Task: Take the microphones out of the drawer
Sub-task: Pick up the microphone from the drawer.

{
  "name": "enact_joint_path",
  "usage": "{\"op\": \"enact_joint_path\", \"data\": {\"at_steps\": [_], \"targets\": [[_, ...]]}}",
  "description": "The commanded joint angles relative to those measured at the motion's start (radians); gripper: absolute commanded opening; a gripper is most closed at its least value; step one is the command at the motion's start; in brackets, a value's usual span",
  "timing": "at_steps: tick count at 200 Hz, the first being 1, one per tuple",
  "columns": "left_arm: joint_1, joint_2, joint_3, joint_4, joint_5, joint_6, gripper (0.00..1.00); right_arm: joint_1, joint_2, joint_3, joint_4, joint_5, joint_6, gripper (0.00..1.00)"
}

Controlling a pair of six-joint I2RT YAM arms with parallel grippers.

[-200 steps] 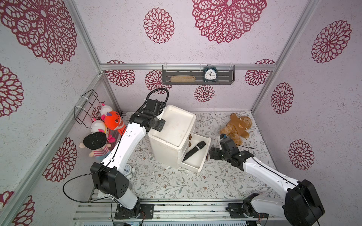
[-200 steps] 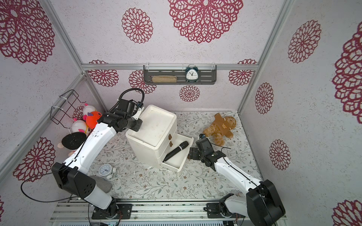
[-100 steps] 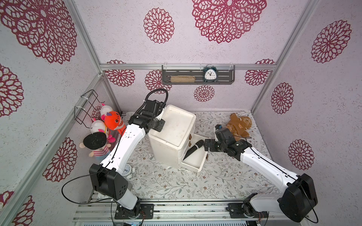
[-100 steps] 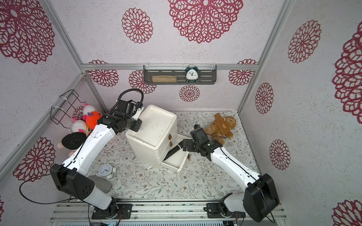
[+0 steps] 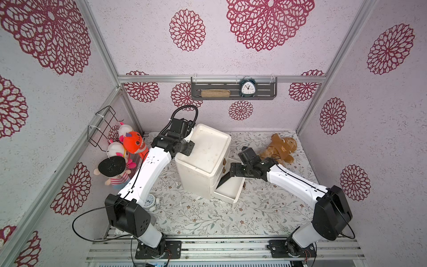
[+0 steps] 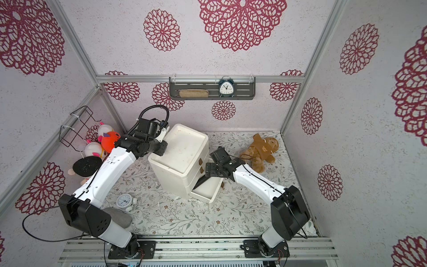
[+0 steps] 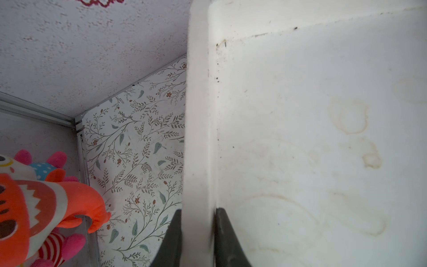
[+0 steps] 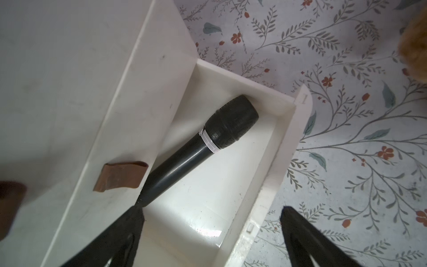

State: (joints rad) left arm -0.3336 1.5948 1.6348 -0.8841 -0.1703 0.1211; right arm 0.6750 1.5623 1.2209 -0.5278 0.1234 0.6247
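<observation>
The black microphone [image 8: 196, 148] lies slantwise in the open bottom drawer [image 8: 272, 166] of the white cabinet [image 5: 203, 150]. In both top views only its handle end [image 5: 224, 179] [image 6: 200, 182] shows under my right arm. My right gripper [image 8: 211, 208] hangs open over the drawer. One finger is at the microphone's tail end and the other is over the floor beyond the drawer's front wall. Whether it touches the tail I cannot tell. My left gripper [image 7: 197, 210] is shut on the raised rim of the cabinet's top [image 7: 198, 115], at the middle of its left side.
A brown teddy bear [image 5: 280, 148] lies right of the cabinet behind my right arm. Plush toys [image 5: 129, 143] and a wire basket [image 5: 104, 124] fill the left corner. A small alarm clock [image 5: 151, 201] stands by my left arm. A shelf [image 5: 233, 89] hangs on the back wall.
My right gripper has swung from the floor right of the drawer to above it, now covering most of the microphone in the top views. The left arm has stayed put.
</observation>
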Motion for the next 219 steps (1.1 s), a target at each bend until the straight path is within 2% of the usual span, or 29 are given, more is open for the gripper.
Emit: {"op": "enact_joint_path", "data": {"at_steps": [1, 76, 219], "targets": [[0.015, 0.026, -0.036, -0.025, -0.109, 0.068, 0.01, 0.001, 0.009, 0.023, 0.026, 0.041, 0.048, 0.89], [0.015, 0.028, -0.03, -0.032, -0.104, 0.062, 0.01, 0.001, 0.171, 0.027, 0.127, -0.005, 0.149, 0.71], [0.018, 0.027, -0.019, -0.027, -0.101, 0.05, 0.01, 0.003, 0.331, 0.057, 0.138, 0.009, 0.324, 0.81]]}}
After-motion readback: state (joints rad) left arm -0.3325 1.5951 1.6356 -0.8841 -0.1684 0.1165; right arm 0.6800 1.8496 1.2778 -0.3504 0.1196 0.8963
